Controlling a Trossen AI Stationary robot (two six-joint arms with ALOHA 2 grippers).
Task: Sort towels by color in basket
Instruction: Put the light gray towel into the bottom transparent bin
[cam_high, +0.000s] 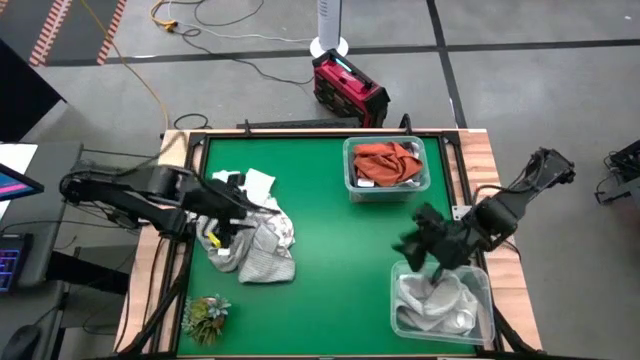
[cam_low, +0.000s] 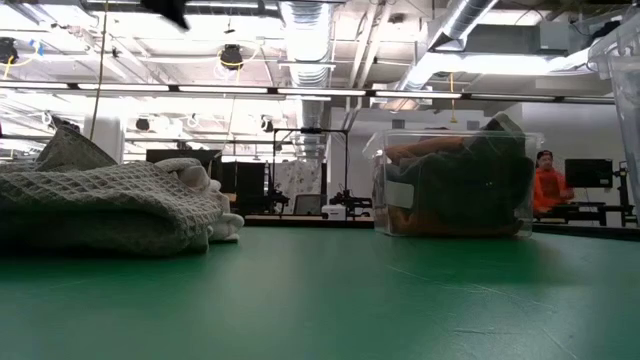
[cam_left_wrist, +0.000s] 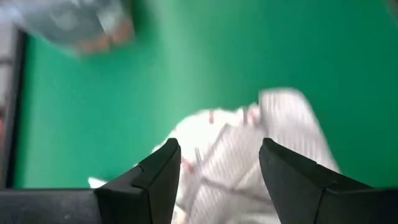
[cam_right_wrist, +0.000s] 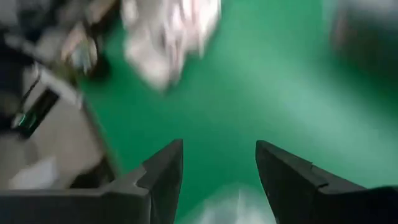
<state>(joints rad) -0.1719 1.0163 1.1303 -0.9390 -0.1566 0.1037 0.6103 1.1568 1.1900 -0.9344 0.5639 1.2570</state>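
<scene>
My left gripper (cam_high: 232, 205) hangs over the pile of towels (cam_high: 255, 238) at the left middle of the high view. Its fingers are half open, with a white checked cloth (cam_left_wrist: 249, 155) showing between them and nothing pinched yet. I think the good way is to go straight down, close on just one cloth near its top fold, and lift it slowly so the others stay behind.

My right gripper (cam_high: 425, 245) is at the lower right, just above the clear bin (cam_high: 482, 318) that holds a pale grey towel (cam_high: 435, 298). Its fingers are half open too, and they hold nothing.

The rust-orange towel (cam_high: 388, 163) lies in another clear bin (cam_high: 352, 180) at the top middle.

The green mat (cam_high: 340, 260) between pile and bins is bare, so there is lots of room to carry. I must mind the bin walls, the wooden table edge (cam_high: 140, 290) on the left, and the leafy tuft (cam_high: 206, 315) at the lower left.
</scene>
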